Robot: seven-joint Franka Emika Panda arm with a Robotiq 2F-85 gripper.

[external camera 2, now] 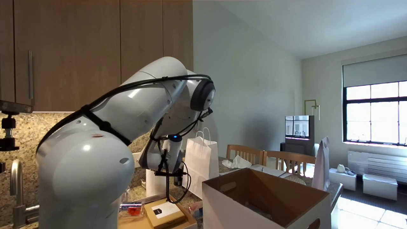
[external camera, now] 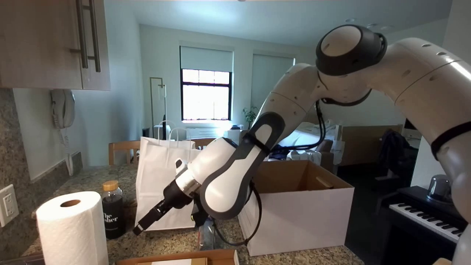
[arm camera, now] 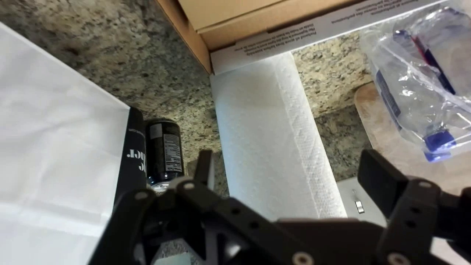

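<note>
Your one gripper (arm camera: 292, 171) tilts down over the speckled counter (external camera: 165, 244), its two fingers (arm camera: 382, 180) spread wide. In the wrist view you see one paper towel roll (arm camera: 268, 140) in the gap between them; in an exterior view it stands upright on the counter, near the fingertips but apart from them.

Just beside the fingertips, in an exterior view: one dark bottle (external camera: 114, 217), white lettering, yellowish cap. One black can (arm camera: 164, 143) sits close by that bottle in the wrist view (label print too small for you to read).

At the foot of the roll: one cardboard tray (arm camera: 254, 55), printed along its edge; touching or only close, you can't tell. One smaller brown box (external camera 2: 171, 221) in the tray, one white label on top. Across from the bottle, one clear plastic packet (arm camera: 434, 84) with blue parts, overlapping one tan board (arm camera: 368, 121) as you look from the wrist.

Standing past the gripper: one white paper bag (external camera: 154, 187), two handles up. Then one big white box (external camera: 298, 221), open on top in both exterior views.

Farther off, you count two wooden chairs (external camera 2: 246, 149), one corded phone (external camera: 63, 110), one piano keyboard (external camera: 428, 222).
</note>
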